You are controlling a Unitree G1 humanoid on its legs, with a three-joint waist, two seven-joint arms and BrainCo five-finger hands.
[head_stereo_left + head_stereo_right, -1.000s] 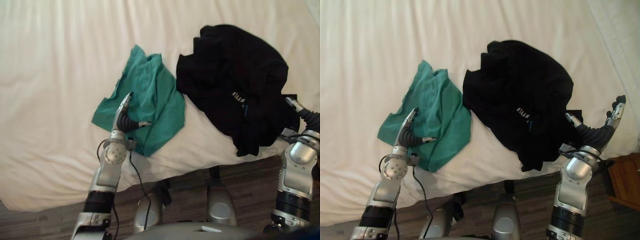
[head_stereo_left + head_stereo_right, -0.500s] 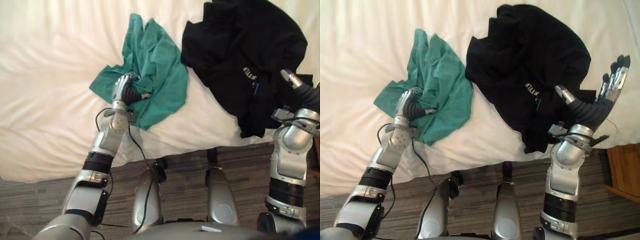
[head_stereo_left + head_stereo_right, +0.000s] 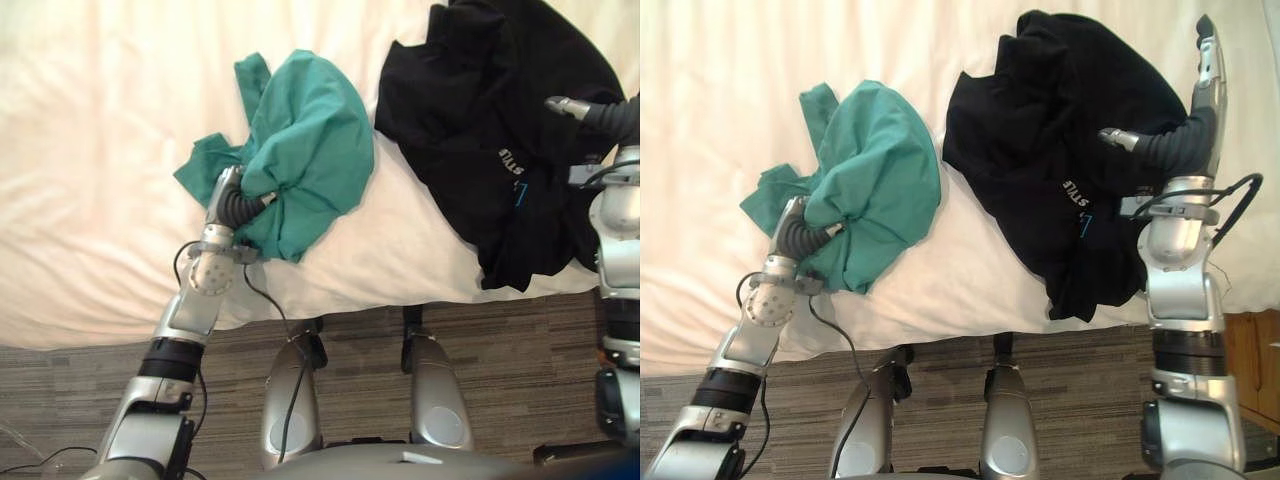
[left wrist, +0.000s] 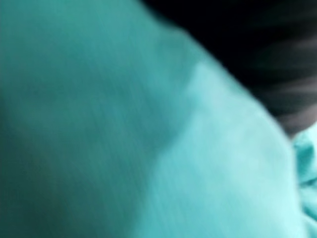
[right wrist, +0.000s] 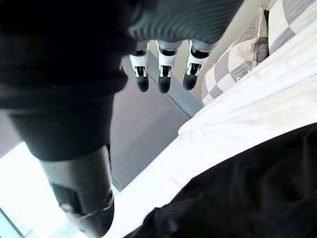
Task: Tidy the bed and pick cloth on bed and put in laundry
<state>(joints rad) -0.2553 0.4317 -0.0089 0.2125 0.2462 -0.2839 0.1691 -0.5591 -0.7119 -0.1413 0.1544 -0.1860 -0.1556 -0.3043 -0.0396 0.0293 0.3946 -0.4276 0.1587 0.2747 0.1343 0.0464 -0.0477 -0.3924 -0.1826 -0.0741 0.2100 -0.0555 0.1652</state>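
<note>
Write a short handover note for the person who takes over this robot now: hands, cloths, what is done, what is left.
Left hand: buried in the crumpled teal green cloth, which is bunched over it; grip cannot be seen.
Right hand: open, raised over the black crumpled garment, holding nothing.
Both cloths are on the white bed sheet.
Done: nothing moved to laundry yet.
Left: carry both cloths to laundry, then tidy the bed.
</note>
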